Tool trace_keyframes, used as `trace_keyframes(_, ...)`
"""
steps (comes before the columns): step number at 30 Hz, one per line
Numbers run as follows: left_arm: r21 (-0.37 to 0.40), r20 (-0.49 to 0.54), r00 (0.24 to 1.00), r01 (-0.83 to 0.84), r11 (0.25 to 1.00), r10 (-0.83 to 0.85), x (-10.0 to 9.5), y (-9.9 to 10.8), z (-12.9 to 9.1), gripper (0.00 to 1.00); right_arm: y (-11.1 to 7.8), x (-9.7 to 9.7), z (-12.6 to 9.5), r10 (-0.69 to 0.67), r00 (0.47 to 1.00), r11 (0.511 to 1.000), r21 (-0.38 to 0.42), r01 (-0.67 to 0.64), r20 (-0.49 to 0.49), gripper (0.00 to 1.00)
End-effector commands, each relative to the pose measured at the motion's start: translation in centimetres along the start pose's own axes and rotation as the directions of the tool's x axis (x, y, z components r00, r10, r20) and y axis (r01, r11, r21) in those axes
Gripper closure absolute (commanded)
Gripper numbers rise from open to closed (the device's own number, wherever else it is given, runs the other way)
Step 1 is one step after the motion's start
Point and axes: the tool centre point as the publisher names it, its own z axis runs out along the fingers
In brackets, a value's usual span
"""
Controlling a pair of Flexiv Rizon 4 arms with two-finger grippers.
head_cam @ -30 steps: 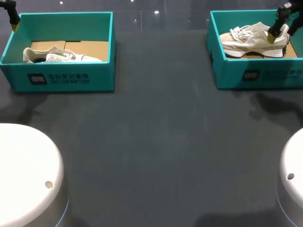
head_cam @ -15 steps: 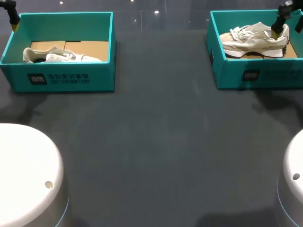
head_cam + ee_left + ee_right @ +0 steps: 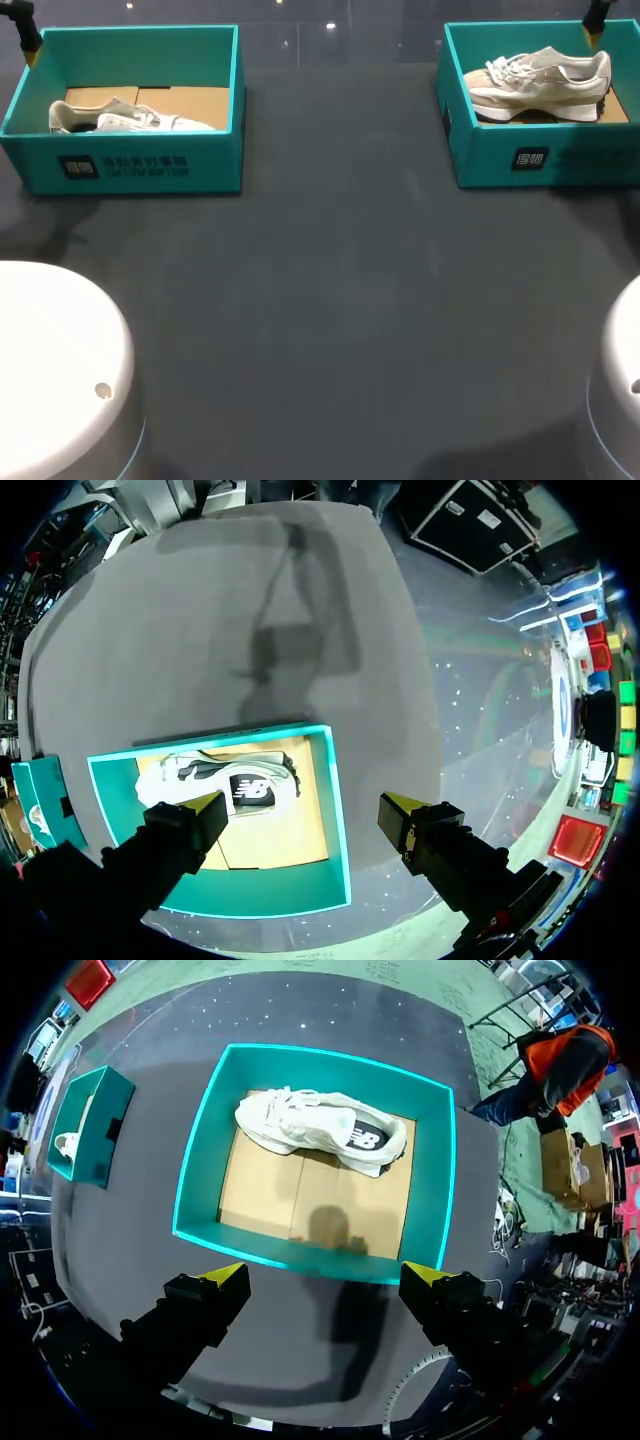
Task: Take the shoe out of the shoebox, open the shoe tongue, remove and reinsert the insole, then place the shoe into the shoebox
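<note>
Two teal shoeboxes stand at the back of the dark table. The left shoebox (image 3: 140,165) (image 3: 338,820) holds a pale sneaker (image 3: 125,118) (image 3: 235,782) on its cardboard floor. In the right shoebox (image 3: 520,160) (image 3: 195,1175) lies another pale sneaker (image 3: 540,82) (image 3: 322,1127), on its sole. My left gripper (image 3: 305,805) hangs open high over the left box with nothing between its fingers. Well above the right box's rim, my right gripper (image 3: 325,1275) is open and holds nothing. In the head view only one yellow fingertip (image 3: 596,38) of it shows at the back right.
The wide dark tabletop (image 3: 330,300) stretches between the boxes and the front edge. Two white arm bases (image 3: 60,370) (image 3: 620,380) sit at the front corners. In the right wrist view the left shoebox (image 3: 90,1125) shows off to one side.
My right gripper has moved back away from the heel of the right sneaker, still open. The sneaker stays in its box. The left arm has not moved.
</note>
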Motion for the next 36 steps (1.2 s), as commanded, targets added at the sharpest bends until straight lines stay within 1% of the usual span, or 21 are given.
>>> trace_keyframes(1, -0.001, -0.001, 1.0, -0.001, 1.0, 0.001, 0.0, -0.1, 0.0, 0.0, 1.8, -0.5, 1.4, -0.004, 1.0, 1.0, 0.028, 0.004, -0.01, 0.0)
trace_keyframes(9, -0.001, -0.001, 1.0, -0.001, 1.0, 0.001, 0.0, -0.1, 0.0, 0.0, 4.5, -2.1, 2.8, 0.011, 0.999, 1.0, 0.024, -0.011, 0.03, 0.0)
trace_keyframes(13, -0.001, -0.001, 1.0, -0.001, 1.0, 0.001, 0.0, -0.1, 0.0, 0.0, 5.7, -2.9, 4.1, 0.019, 0.998, 1.0, 0.024, -0.02, 0.054, 0.0)
trace_keyframes(23, -0.001, -0.001, 1.0, -0.001, 1.0, 0.001, 0.0, -0.1, 0.0, 0.0, 7.7, -5.1, 6.3, 0.017, 0.997, 0.999, 0.034, -0.019, 0.075, 0.0)
trace_keyframes(32, -0.001, -0.001, 1.0, -0.001, 1.0, 0.001, 0.0, -0.1, 0.0, 0.0, 9.3, -6.7, 8.0, 0.019, 0.996, 1.0, 0.02, -0.021, 0.092, 0.0)
trace_keyframes(36, -0.001, -0.001, 1.0, -0.001, 1.0, 0.001, 0.0, -0.1, 0.0, 0.0, 9.9, -7.4, 9.0, 0.04, 0.995, 0.999, 0.017, -0.042, 0.096, 0.0)
